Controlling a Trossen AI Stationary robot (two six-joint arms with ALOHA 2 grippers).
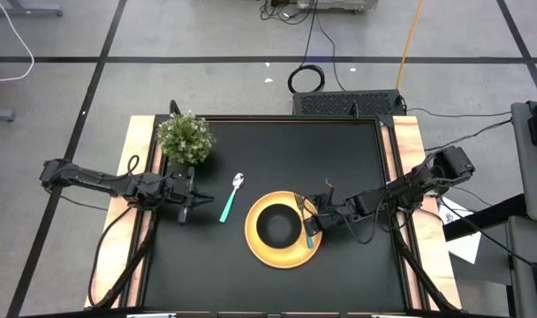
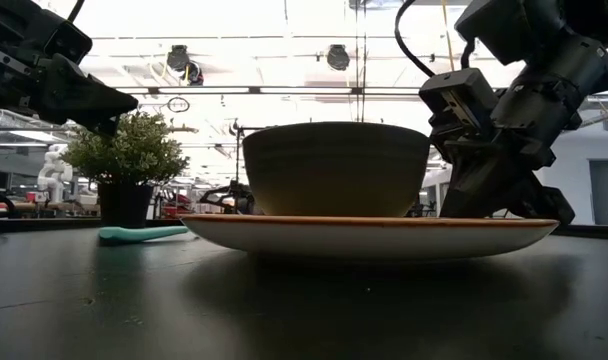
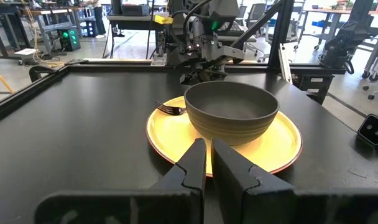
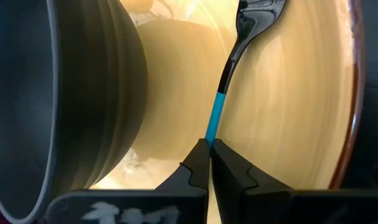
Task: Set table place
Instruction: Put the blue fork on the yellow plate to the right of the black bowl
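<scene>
The yellow plate [image 1: 314,251] lies on the black table [image 1: 357,159] with the black bowl [image 1: 277,223] standing on it. My right gripper [image 1: 311,228] reaches in from the table's right over the plate's right part and is shut on the teal-handled fork [image 4: 229,68]. The teal-handled spoon [image 1: 231,198] lies flat on the table left of the plate. My left gripper [image 3: 209,163] is shut and empty, just left of the spoon, pointing at the plate. The potted plant [image 1: 185,138] stands at the far left. My right gripper pinches the fork's teal handle [image 4: 214,127] between its two fingertips [image 4: 195,163]. The fork runs on ahead of the fingers, its tines [image 4: 258,14] over the plate beside the bowl. Whether the tines rest on the plate, I cannot tell.
Wooden strips [image 1: 134,168] run along the table's two short sides. The table top shows bare black near the front edge [image 1: 251,287] and at the far right [image 1: 339,150]. A black box [image 1: 348,102] and cables lie on the floor behind the table.
</scene>
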